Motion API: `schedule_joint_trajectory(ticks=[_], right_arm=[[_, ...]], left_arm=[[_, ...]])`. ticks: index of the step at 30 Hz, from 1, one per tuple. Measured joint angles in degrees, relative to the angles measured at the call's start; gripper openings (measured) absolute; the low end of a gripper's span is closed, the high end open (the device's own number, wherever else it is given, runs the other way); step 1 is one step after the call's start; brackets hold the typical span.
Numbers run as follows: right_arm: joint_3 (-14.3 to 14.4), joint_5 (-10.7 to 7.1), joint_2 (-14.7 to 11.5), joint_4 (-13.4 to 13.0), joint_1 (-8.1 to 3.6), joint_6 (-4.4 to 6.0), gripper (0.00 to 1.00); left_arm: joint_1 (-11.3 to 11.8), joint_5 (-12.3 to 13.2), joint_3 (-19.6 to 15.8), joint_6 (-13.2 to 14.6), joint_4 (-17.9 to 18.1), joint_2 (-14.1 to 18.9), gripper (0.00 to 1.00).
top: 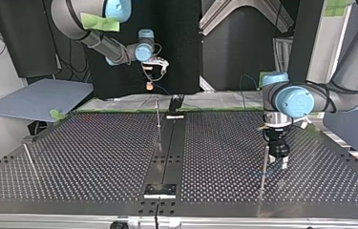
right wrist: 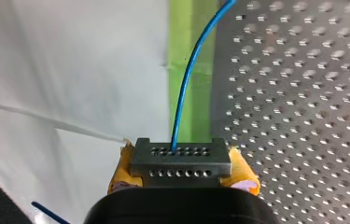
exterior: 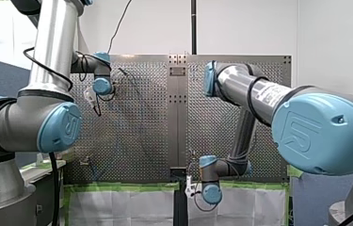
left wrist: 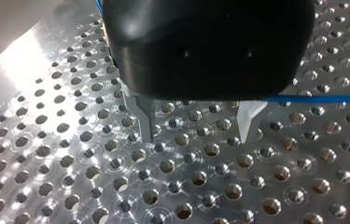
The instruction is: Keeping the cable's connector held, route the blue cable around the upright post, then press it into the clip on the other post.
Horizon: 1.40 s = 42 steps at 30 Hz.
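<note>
My right gripper (right wrist: 181, 170) is shut, its yellow pads (right wrist: 121, 170) clamped on the grey connector (right wrist: 180, 160). The blue cable (right wrist: 185, 84) rises out of the connector and curves over the perforated board. In the top view this gripper (top: 150, 86) hangs beyond the board's far edge. My left gripper (left wrist: 196, 135) stands open, low over the board, with nothing between its metal fingers (left wrist: 145, 119). The blue cable (left wrist: 319, 99) comes out from behind its black body beside one finger. In the top view it (top: 279, 161) is right beside a thin upright post (top: 264, 167).
A second thin post (top: 158, 113) stands near the board's far middle, and a third post (top: 28, 156) leans at the top view's left. A grey metal centre strip (top: 169, 143) divides the perforated board (top: 95, 152). Green tape (right wrist: 184, 56) lines the far edge.
</note>
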Motion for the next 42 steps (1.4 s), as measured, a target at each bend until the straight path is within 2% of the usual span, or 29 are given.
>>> schedule_joint_trajectory(ticks=[3,12,32,42], right_arm=[[1.4,-0.03,-1.4,-1.4,-0.04,0.04,0.0],[5.8,0.81,-5.5,-5.8,0.82,-0.43,0.0],[15.2,2.58,-6.6,-15.2,1.12,-0.55,0.0],[20.2,2.56,-10.0,-20.2,0.76,-0.43,0.0]], left_arm=[[-0.1,-0.2,0.0,0.1,0.0,0.0,0.87],[-0.5,-0.7,0.0,0.2,-0.3,0.0,0.87],[-1.1,-1.2,0.0,0.4,-0.6,0.0,0.87],[-1.4,-1.6,0.0,0.6,-0.8,0.0,0.87]])
